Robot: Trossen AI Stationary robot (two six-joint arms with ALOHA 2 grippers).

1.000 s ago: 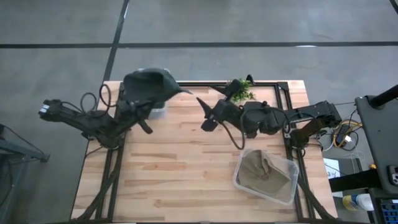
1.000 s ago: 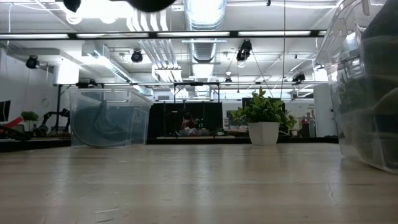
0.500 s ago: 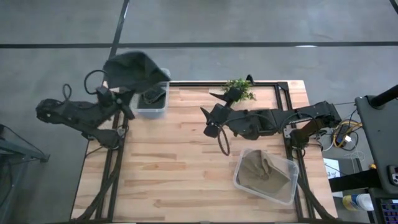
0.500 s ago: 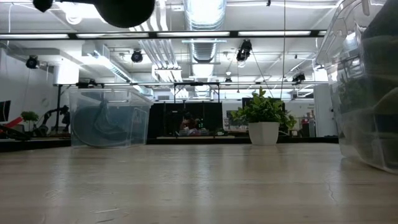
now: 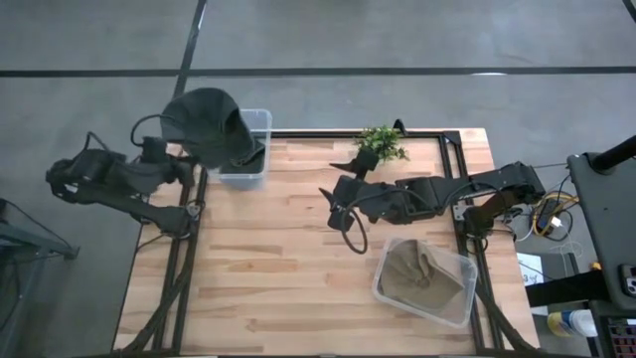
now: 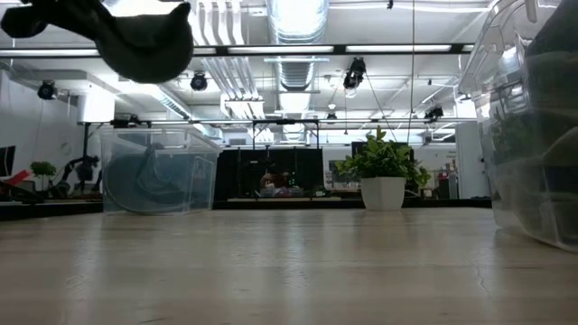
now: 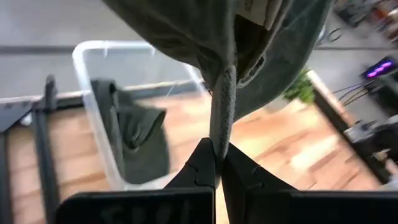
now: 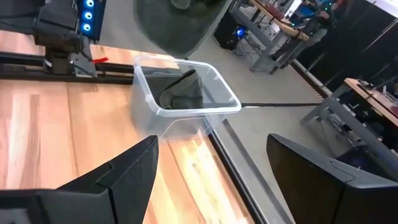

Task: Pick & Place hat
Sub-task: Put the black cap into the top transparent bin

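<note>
Left gripper [image 7: 217,163]: fingers pressed together on a fold of the dark hat [image 5: 204,124], which hangs high in the air at the table's far left corner, over the near-left edge of the clear bin [image 5: 260,121]; so held, apparently, to carry the hat above the bin's wall for a drop inside. Clear bin: far left corner of the wooden table [image 5: 278,268], already holding a dark folded piece of cloth [image 7: 134,134], which suggests it is the collecting place. Right gripper [image 5: 336,204]: mid-table, well apart from the hat, fingers spread wide and holding nothing, probably waiting. Potted plant [image 5: 381,145]: far edge, right of centre, clear of the work. Second clear bin [image 5: 422,281]: near right part of the table, with tan cloth items [image 5: 415,270] in it, likely the supply of pieces yet to be moved.
</note>
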